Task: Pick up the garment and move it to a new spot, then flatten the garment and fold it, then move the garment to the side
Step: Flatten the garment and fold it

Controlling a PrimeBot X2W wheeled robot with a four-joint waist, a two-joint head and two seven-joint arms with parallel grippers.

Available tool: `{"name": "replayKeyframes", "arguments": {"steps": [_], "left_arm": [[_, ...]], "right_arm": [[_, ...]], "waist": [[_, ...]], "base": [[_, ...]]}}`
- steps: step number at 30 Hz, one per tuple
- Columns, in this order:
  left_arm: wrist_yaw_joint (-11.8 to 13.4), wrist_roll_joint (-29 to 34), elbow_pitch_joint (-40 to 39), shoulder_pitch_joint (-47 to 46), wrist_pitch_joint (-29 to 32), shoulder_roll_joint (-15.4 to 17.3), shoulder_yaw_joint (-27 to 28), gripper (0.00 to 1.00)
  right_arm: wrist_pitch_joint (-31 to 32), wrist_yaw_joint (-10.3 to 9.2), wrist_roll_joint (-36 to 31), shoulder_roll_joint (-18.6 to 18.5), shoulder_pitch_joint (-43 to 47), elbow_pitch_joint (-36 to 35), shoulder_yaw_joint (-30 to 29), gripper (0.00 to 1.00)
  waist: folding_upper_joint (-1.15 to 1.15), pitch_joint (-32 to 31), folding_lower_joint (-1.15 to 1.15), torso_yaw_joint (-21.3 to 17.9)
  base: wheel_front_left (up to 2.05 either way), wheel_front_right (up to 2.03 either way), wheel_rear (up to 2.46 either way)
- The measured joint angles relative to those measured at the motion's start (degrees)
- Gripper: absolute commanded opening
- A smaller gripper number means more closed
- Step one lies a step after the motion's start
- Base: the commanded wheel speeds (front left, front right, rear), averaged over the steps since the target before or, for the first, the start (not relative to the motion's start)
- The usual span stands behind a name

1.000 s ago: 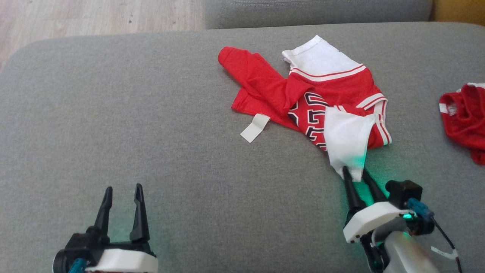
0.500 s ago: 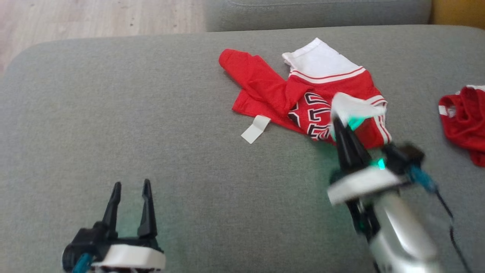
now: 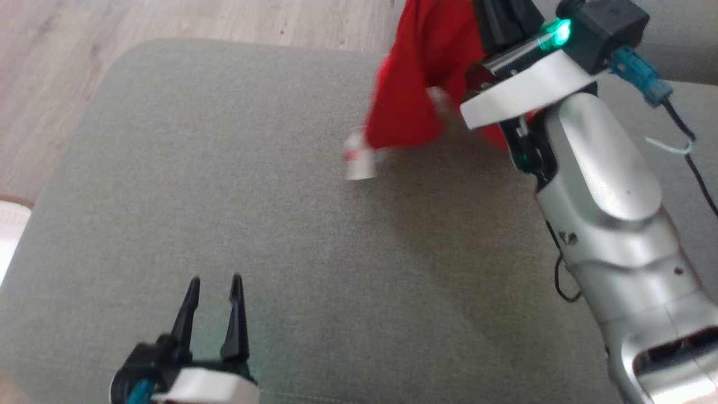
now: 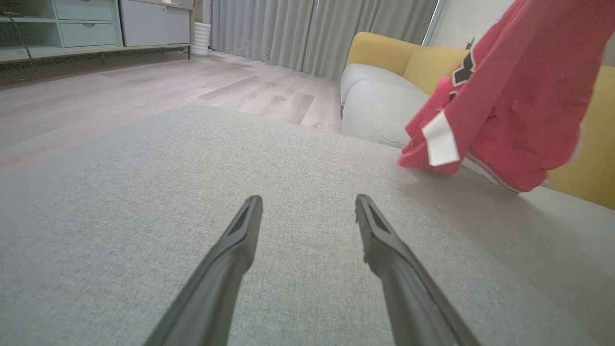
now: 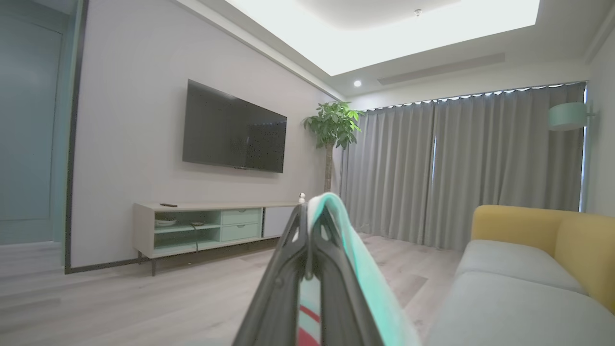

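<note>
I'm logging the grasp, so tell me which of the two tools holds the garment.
The right tool: it is shut on the red garment by its white edge, holding it up over the grey cushion. The left tool stands open and empty.

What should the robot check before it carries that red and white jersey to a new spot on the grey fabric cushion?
1. Right gripper shut on the red and white jersey: ok.
2. Jersey fully off the grey fabric cushion: cannot tell; its lower edge hangs close to the surface.
3. Left gripper open and empty: ok.
4. Left gripper apart from the jersey: ok.
5. Bare cushion ahead of the left gripper for setting down: ok.
</note>
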Motion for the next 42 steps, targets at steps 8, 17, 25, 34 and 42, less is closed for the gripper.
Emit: {"name": "replayKeyframes", "arguments": {"steps": [8, 17, 25, 34, 42], "left_arm": [[-0.04, -0.24, 0.11, 2.43, 0.0, 0.02, 0.47, 1.0], [-1.03, 1.38, 1.05, -2.26, 0.0, 0.0, -0.93, 1.0], [-1.01, 1.19, 3.05, -4.67, 0.0, -0.02, -2.09, 1.0], [-0.52, -0.49, 8.61, -14.55, 0.0, -0.12, -1.15, 1.0], [-0.68, 1.0, 20.84, -23.18, 0.0, -0.41, 0.04, 1.0]], "right_arm": [[0.01, 0.0, -7.17, -3.05, 19.02, 2.93, -9.17, 0.0], [0.01, 0.0, -11.45, -4.17, 33.87, 4.55, -15.5, 1.0], [0.01, 0.0, -15.03, -0.12, 37.46, 2.89, -24.28, 1.0], [0.01, 0.0, -15.8, 0.98, 38.15, -1.41, -24.4, 1.0], [0.01, 0.0, -14.73, 1.11, 35.61, -2.22, -21.86, 1.0]], "waist": [[0.0, -0.05, 0.0, -4.42], [0.0, 1.84, 0.0, -10.23], [0.0, 1.97, -0.01, -12.64], [0.0, 4.39, 0.0, -14.71], [0.0, 7.13, 0.01, -17.44]], "base": [[0.0, 0.0, 0.0], [0.0, 0.0, 0.0], [0.0, 0.0, 0.0], [0.0, 0.0, 0.0], [0.0, 0.0, 0.0]]}}
